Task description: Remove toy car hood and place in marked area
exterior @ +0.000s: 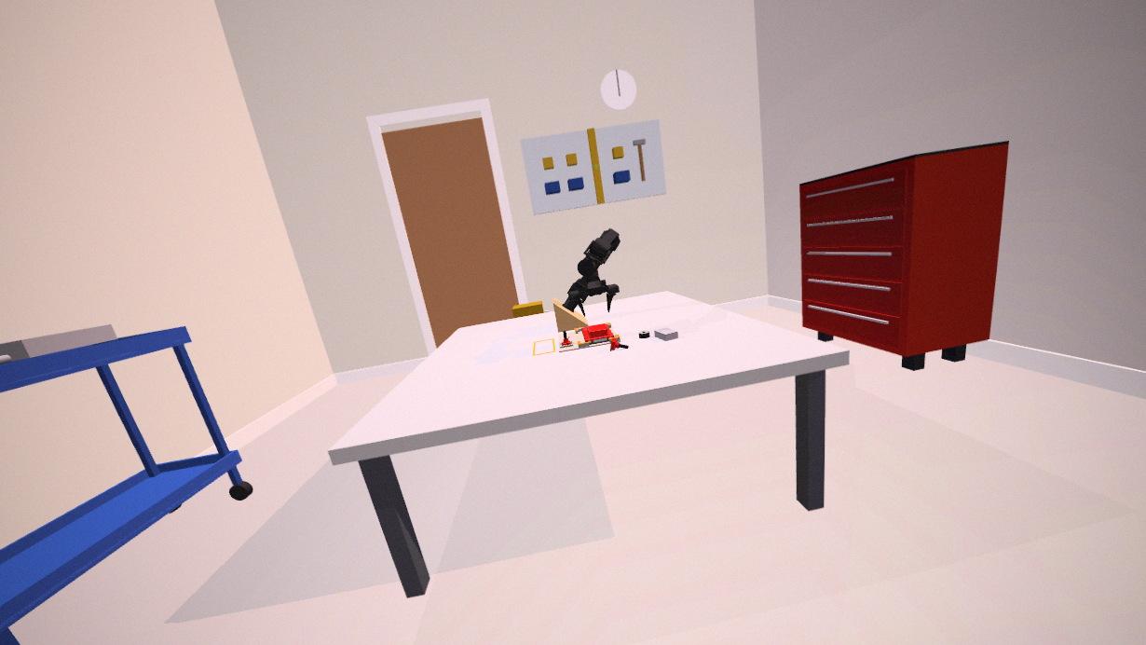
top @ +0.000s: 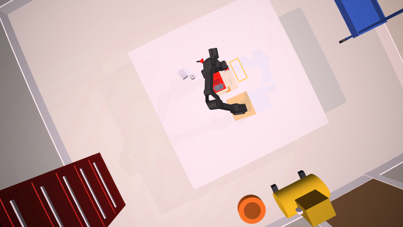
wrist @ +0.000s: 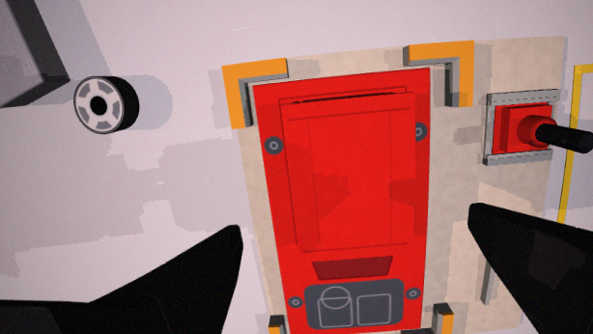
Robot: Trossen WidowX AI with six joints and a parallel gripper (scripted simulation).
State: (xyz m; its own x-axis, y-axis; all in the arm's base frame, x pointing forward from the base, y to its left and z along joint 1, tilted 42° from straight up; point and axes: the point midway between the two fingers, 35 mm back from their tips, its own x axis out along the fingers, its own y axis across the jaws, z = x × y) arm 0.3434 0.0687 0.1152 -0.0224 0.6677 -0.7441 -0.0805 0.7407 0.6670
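The toy car [top: 222, 85] [exterior: 596, 338] [wrist: 267, 111] is red and sits between orange corner brackets on a beige board. Its hood [wrist: 354, 179] is the raised red panel in the middle of the wrist view, lying on the car with a thin dark gap at its upper edge. In the top view the arm hides much of the car. My gripper [exterior: 595, 311] [wrist: 353, 226] is open and empty, above the car, with one finger on each side of the hood's line in the wrist view. The marked area [top: 242, 68] [exterior: 544, 353] [wrist: 566, 188] is a yellow outline with nothing inside, beside the board.
A red block with a black stick [wrist: 531, 132] stands on the board between car and outline. A wheel [top: 192, 75] [wrist: 106, 104], a grey block [top: 182, 73] [exterior: 665, 334] and a red piece with a black pin [top: 201, 60] lie nearby. A tilted tan panel [top: 239, 97] stands by the arm's base.
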